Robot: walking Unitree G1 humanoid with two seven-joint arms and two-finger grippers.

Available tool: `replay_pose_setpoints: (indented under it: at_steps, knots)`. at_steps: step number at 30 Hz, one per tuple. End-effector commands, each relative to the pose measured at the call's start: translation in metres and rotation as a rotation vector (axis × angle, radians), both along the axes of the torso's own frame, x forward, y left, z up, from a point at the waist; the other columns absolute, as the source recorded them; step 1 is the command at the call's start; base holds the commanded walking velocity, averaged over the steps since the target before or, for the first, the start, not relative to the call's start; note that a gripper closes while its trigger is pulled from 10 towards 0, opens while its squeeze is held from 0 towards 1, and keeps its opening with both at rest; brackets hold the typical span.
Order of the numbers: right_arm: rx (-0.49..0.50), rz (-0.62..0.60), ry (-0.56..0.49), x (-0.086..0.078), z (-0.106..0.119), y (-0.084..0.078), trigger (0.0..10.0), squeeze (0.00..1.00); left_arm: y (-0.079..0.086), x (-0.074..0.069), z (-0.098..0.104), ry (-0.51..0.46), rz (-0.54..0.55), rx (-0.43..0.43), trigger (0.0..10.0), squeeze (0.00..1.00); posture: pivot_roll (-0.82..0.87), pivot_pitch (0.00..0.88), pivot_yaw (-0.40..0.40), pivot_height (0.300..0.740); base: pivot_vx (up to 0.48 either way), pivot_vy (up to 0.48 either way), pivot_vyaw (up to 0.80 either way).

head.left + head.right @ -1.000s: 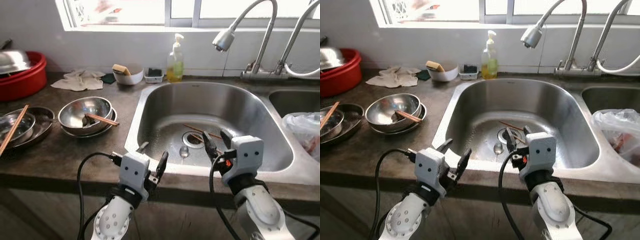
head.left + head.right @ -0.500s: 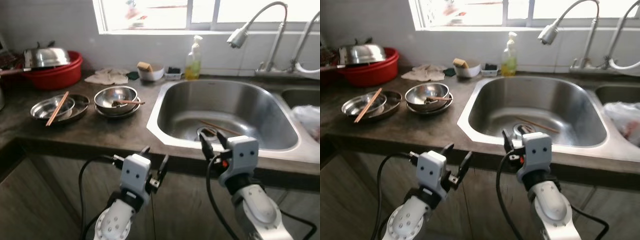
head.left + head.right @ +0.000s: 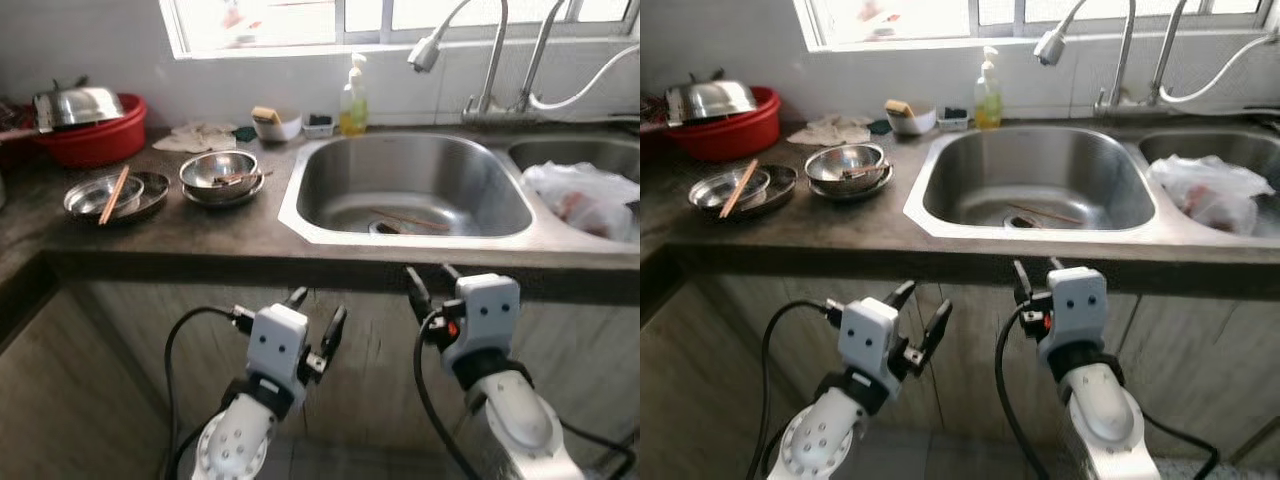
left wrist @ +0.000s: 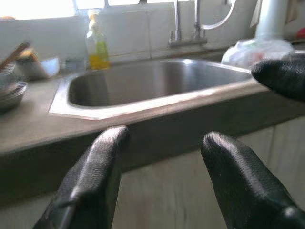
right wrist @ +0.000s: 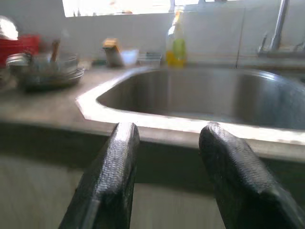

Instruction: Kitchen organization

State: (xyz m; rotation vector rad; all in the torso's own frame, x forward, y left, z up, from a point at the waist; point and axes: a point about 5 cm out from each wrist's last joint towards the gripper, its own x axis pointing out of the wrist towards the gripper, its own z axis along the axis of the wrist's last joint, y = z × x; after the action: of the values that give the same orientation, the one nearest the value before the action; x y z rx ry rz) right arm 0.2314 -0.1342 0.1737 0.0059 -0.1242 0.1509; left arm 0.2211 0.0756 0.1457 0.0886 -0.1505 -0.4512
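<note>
Below the surface's (image 3: pixel 200 240) front edge, the left gripper (image 3: pixel 316 313) and right gripper (image 3: pixel 430 282) are held spread and empty, facing the sink (image 3: pixel 420 190).

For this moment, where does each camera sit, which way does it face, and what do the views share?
Left eye view: on the head, looking forward and down at the stainless steel sink basin; open left pincer and right pincer below the counter edge.
Right eye view: same scene, slightly offset.
Left wrist view: along its own two black fingers, facing the basin and the yellow soap bottle.
Right wrist view: along its own black fingers, facing the same basin.
Shared: basin and soap bottle appear in all four.
</note>
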Motion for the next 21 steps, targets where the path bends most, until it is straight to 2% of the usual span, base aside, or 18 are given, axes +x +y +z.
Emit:
replay_pose_setpoints:
  at_steps: [1,14,16,21]
  knots:
    - [0.004,0.009,-0.008,0.0009,0.0025,0.0032,10.0,0.00,0.0039,0.0002,-0.0003,0.000,0.012,0.012,10.0,0.00,0.10,0.046,0.004,0.740,-0.307,0.000,0.00]
    - [0.015,0.013,-0.004,0.0009,0.0013,0.0044,10.0,0.00,0.0022,0.0013,-0.0003,-0.001,0.008,0.016,10.0,0.00,0.10,0.051,0.008,0.740,-0.287,0.000,0.00]
    - [0.003,0.020,-0.011,0.0007,0.0020,0.0050,10.0,0.00,0.0027,0.0028,0.0012,-0.003,0.025,-0.003,10.0,0.00,0.10,0.052,0.007,0.740,0.000,0.000,0.00]
    - [-0.003,0.024,-0.011,0.0004,0.0015,0.0060,10.0,0.00,0.0018,0.0053,0.0033,-0.013,0.028,0.006,10.0,0.00,0.10,0.052,0.008,0.740,0.000,0.000,0.80]
